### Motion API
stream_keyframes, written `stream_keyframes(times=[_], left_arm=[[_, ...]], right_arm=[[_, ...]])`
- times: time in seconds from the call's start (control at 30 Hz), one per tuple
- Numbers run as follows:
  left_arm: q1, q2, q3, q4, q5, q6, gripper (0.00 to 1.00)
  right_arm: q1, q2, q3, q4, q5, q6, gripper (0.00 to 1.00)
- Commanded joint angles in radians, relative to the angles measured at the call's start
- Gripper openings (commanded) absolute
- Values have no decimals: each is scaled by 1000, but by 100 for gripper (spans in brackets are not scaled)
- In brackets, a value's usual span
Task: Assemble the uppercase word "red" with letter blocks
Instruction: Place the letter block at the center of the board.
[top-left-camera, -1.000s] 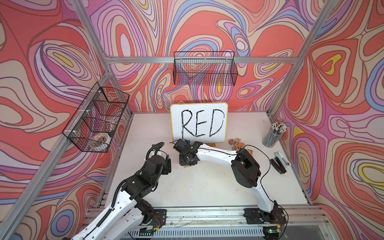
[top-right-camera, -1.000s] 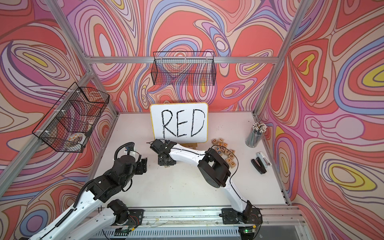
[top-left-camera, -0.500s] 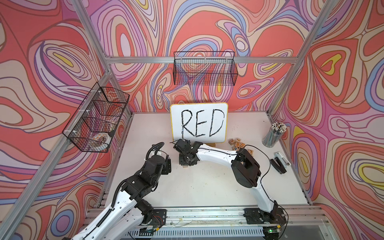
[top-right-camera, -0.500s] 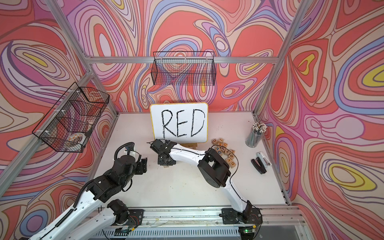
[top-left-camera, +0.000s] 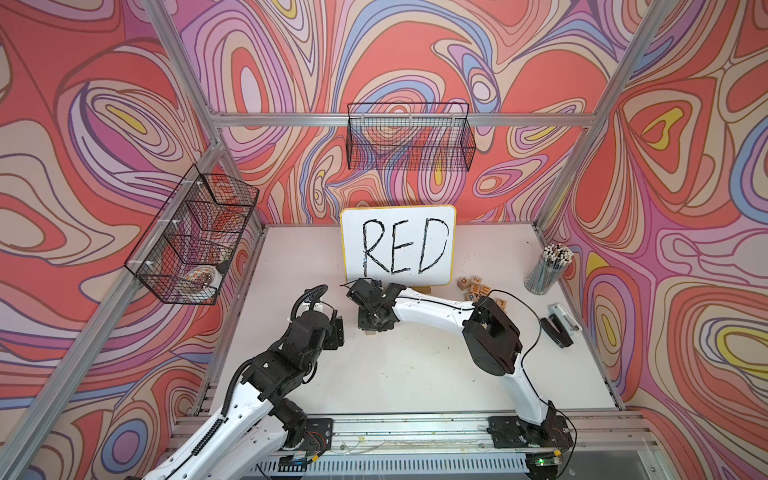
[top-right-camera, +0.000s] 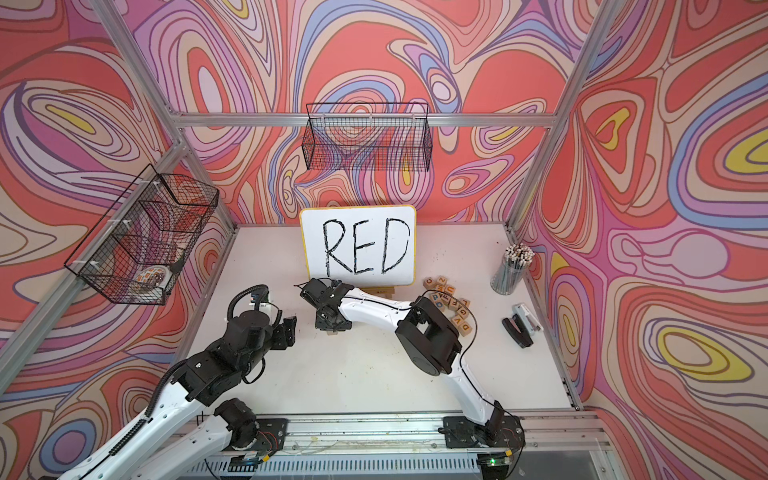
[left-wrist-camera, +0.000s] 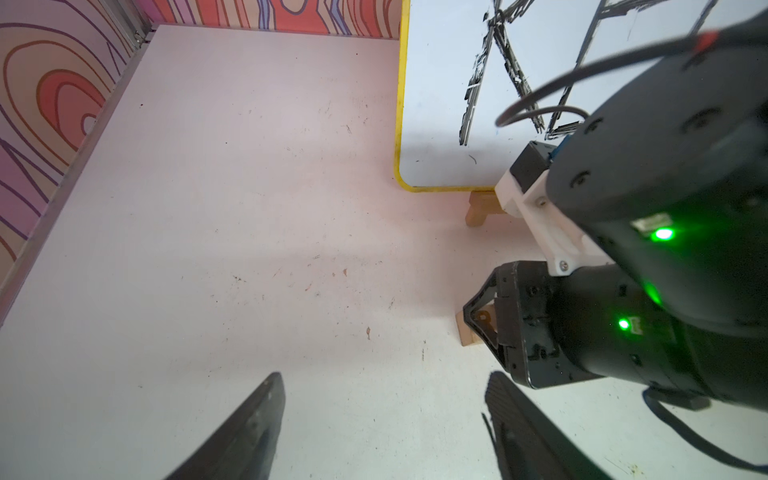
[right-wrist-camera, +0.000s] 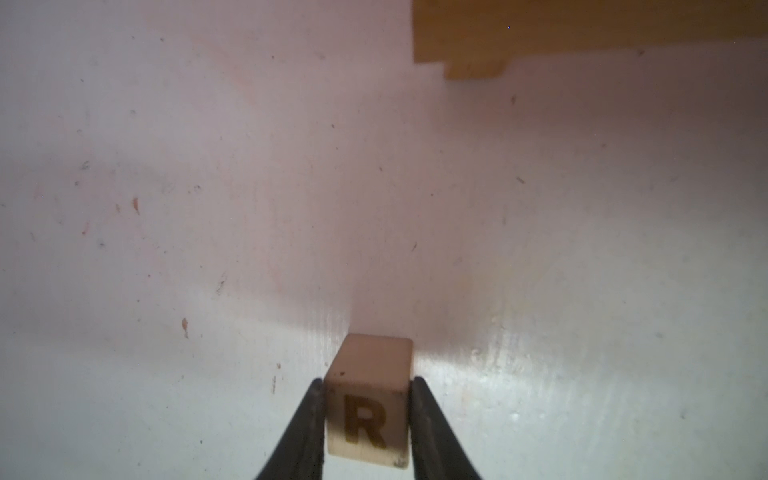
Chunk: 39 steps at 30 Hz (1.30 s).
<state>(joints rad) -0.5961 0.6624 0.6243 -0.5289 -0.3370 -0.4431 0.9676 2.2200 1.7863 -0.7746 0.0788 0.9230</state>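
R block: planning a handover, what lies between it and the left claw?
Only bare table separates the left claw from the R block, per the left wrist view.

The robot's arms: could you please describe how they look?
Left arm and right arm: white shells, bulky black joints, black cables looping alongside. Left hand and right hand are black with two tapered fingers. Green lights glow on the right wrist.
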Motion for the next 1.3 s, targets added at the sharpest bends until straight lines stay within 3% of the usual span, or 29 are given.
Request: stream_keyframes(times=[0.0,0.3,0.53,0.83,1.27], left_arm=[[-4,-13,0,-40,41,-38,79],[-4,-52,-11,-127,215,-110,79],[-4,-49,-24,-134,268,-124,78],[-4,-50,-26,-140,244,-126,78],[-4,-46,-25,-140,226,-124,77]], right_arm=[[-12,-11,-33,-15,35,21,29],[-16,-8,-36,1,37,30,29],[-16,2,-30,2,32,29,29],[-17,1,-26,-3,43,40,30],[-16,-43,-10,2,44,4,43]])
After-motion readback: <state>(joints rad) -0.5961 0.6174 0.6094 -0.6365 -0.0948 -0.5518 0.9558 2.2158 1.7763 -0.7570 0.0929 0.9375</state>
